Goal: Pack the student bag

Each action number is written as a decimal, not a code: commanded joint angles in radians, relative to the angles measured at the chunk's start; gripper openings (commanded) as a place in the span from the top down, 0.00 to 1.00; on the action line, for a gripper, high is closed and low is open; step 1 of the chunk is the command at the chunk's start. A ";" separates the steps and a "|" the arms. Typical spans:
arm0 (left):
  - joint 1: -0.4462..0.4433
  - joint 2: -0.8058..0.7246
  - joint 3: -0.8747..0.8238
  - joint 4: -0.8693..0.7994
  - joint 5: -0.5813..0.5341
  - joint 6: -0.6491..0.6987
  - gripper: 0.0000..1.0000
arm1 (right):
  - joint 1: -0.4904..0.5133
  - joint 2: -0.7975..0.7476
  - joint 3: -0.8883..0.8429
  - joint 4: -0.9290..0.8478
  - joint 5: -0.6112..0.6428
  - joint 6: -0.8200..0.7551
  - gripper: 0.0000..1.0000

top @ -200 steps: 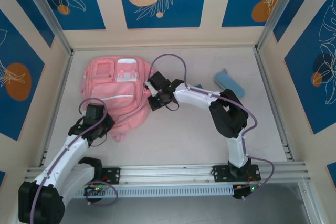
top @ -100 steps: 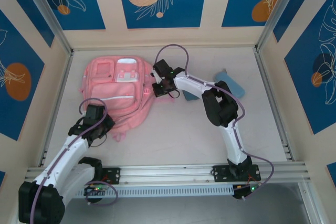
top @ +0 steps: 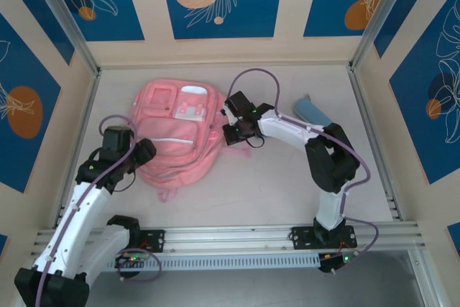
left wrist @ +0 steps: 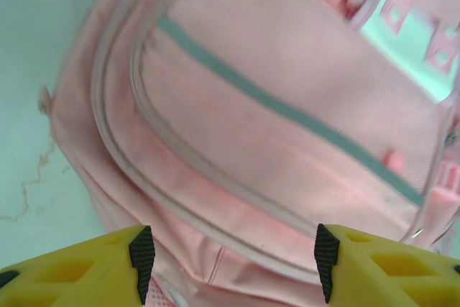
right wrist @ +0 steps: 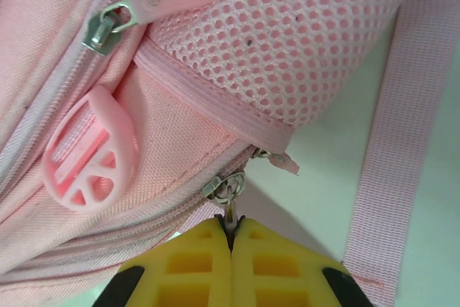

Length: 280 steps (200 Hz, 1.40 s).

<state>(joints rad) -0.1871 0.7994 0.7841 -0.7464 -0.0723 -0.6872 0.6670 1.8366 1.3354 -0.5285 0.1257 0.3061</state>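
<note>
Since the earlier frame the bag has slid right, now left of centre on the table. Right claw pinches a zip pull at its right edge, likely to drag the zip open; left claw stands open, empty, by its lower-left corner.

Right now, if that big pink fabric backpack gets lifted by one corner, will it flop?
Probably. The pink fabric backpack lies slumped and creased, so it looks soft and likely light. Its pink woven strap would probably dangle. Pulled by the metal zip pull pinched in the right tool, it may slide rather than lift.
</note>
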 commanded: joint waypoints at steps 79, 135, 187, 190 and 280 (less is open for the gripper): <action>-0.264 0.208 0.198 -0.055 -0.103 0.185 0.33 | -0.007 -0.297 -0.176 0.009 -0.002 0.203 0.17; -0.526 0.524 0.399 -0.139 -0.331 0.176 0.33 | -0.046 -0.391 -0.278 0.027 0.096 0.317 0.06; -0.627 0.821 0.592 -0.208 -0.406 0.208 0.37 | -0.109 -0.450 -0.362 0.066 0.074 0.361 0.03; -0.627 0.837 0.601 -0.214 -0.409 0.211 0.38 | -0.110 -0.452 -0.367 0.069 0.073 0.362 0.03; -0.627 1.126 0.787 -0.337 -0.491 0.253 0.48 | -0.171 -0.468 -0.421 0.099 0.013 0.376 0.05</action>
<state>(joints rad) -0.8104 1.8896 1.5326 -0.9989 -0.4973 -0.4431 0.5064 1.3960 0.9268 -0.4435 0.1715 0.6643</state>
